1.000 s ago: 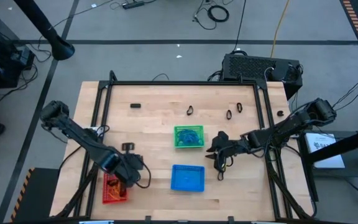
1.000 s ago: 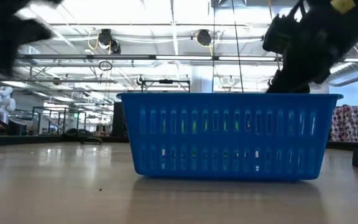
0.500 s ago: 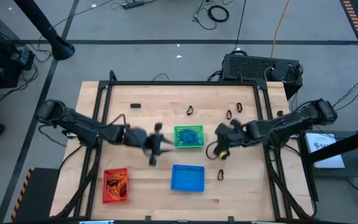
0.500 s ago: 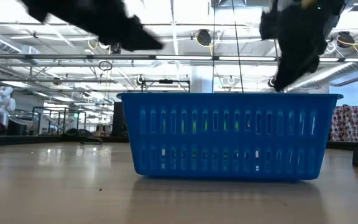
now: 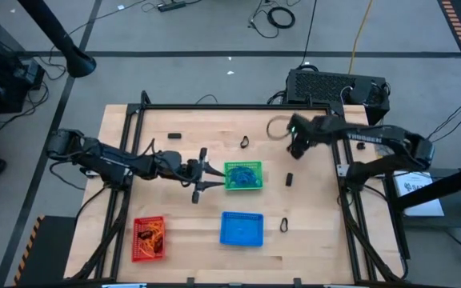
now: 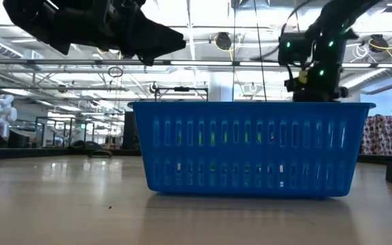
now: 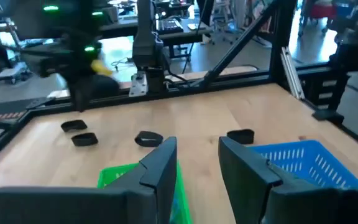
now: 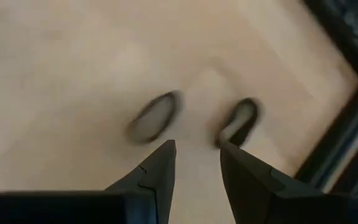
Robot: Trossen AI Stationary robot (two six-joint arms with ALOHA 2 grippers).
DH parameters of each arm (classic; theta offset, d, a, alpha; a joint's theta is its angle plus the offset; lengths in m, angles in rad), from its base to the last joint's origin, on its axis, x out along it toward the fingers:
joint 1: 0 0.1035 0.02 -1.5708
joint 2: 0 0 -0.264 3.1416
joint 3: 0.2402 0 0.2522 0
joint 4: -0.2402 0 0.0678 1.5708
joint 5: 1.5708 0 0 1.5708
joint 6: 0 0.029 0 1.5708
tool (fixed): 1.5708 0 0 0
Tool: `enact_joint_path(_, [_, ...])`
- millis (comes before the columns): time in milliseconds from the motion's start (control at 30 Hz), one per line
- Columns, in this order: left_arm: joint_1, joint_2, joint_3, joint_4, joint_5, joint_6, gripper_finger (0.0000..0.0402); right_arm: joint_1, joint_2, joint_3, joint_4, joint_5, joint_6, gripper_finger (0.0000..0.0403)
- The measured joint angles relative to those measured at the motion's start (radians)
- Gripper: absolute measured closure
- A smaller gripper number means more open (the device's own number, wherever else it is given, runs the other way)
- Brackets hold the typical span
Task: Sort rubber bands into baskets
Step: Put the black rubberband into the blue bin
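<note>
Three baskets sit on the table [image 5: 174, 200] in the high view: the green basket [image 5: 243, 176] at centre, the blue basket [image 5: 241, 228] just below it, long sides running left-right, and the red basket [image 5: 149, 238] at lower left, long side running up-down. Black rubber bands [image 5: 245, 142] lie scattered across the upper right of the tabletop. Stretched level from the left edge, the left gripper [image 5: 202, 178] points at the green basket's left wall, fingers parted and empty, while the right gripper [image 5: 295, 146], reaching in from the right, hovers over two bands at upper right, its fingers also apart with nothing between them.
</note>
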Motion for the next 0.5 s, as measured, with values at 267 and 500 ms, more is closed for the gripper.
enact_joint_path(267, [0.023, 0.0, 0.0, -0.002, 0.001, 0.099, 0.0275, -0.266, 0.05, -0.002, 0.094, -0.123, -0.156, 0.0282])
enact_joint_path(500, [0.088, -0.001, 0.0, -0.026, 0.009, 0.098, 0.0275, -0.311, 0.211, -0.002, 0.14, -0.126, -0.169, 0.0282])
